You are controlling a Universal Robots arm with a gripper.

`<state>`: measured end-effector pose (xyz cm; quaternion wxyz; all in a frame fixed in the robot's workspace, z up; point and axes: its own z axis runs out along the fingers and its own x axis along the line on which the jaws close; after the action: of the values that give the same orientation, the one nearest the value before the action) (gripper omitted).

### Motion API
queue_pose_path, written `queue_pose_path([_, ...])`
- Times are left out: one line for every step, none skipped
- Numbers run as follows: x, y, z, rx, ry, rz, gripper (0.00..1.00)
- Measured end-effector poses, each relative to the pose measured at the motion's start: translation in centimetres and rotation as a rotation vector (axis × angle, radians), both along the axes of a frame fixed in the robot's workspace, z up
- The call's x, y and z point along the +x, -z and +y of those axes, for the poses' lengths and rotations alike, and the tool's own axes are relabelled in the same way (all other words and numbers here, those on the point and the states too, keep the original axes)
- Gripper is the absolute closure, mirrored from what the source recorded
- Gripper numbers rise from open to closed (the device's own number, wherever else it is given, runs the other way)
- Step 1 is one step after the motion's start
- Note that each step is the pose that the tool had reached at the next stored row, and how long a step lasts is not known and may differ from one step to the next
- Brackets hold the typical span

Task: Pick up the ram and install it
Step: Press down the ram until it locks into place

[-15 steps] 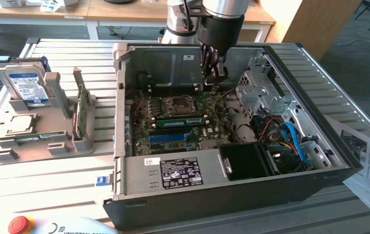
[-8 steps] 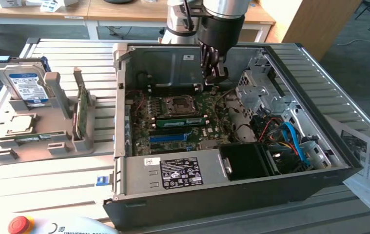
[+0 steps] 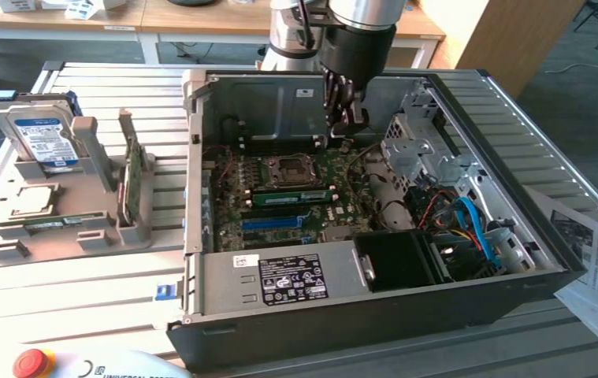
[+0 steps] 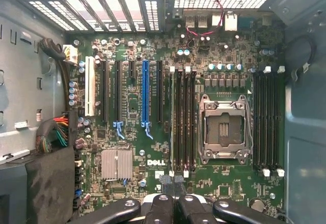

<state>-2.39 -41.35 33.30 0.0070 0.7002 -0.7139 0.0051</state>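
Inside the open computer case (image 3: 383, 315), the gripper (image 3: 349, 126) hangs over the motherboard (image 3: 277, 228) near the far wall. Jaws closed, pads together, nothing between them; the wrist view gives the same reading, with the fingertips (image 4: 160, 206) pressed together above the board.

Ram (image 3: 290, 197): seated on edge in a slot just beside the CPU socket (image 3: 286, 168), on the socket's near side in the exterior view. The gripper is apart from it, on the other side of the socket.

Grey tray (image 3: 25, 252), on the table (image 3: 99, 87) at the exterior view's left of the case:
- hard drive (image 3: 41, 138), upright
- wider green card (image 3: 128, 177), standing on edge
- second green stick (image 3: 52, 224), standing on its long edge
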Motion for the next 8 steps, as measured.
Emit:
queue_pose_path([0.04, 0.00, 0.00, 0.0000, 0.000, 0.0000, 0.90])
queue_pose_path([0.14, 0.01, 0.00, 0.0001, 0.000, 0.0000, 0.90])
queue_pose_path([0.24, 0.01, -0.01, 0.0000, 0.000, 0.0001, 0.90])
queue_pose_path([0.37, 0.02, -0.03, 0.0002, 0.000, 0.0003, 0.90])
queue_pose_path([0.50, 0.04, -0.05, 0.0004, 0.000, 0.0005, 0.90])
queue_pose_path([0.63, 0.04, -0.06, 0.0003, 0.000, 0.0008, 0.90])
queue_pose_path([0.75, 0.03, -0.08, 0.0001, 0.000, 0.0012, 0.90])
queue_pose_path([0.88, 0.03, -0.10, 0.0001, 0.000, 0.0016, 0.90])
